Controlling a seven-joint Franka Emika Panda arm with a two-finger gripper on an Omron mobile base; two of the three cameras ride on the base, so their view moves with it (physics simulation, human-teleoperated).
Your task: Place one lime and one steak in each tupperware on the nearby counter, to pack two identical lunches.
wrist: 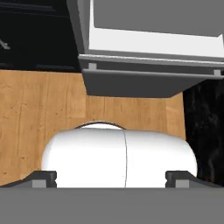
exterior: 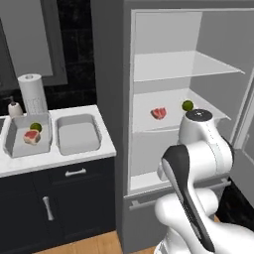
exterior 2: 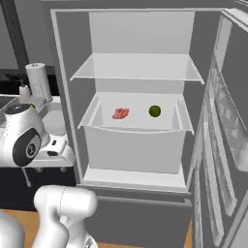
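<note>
Sitting on the white counter (exterior: 94,149) are two grey tupperware trays. The left tupperware (exterior: 15,144) holds a lime (exterior: 35,127) and a steak (exterior: 32,137). The right tupperware (exterior: 78,135) has nothing in it. Far inside the open fridge (exterior 2: 138,121), another steak (exterior 2: 120,113) lies on a shelf, with another lime (exterior 2: 154,111) well apart to its right. The gripper (wrist: 111,178) points down at the wood floor (wrist: 39,113), its fingers wide apart, holding nothing.
</note>
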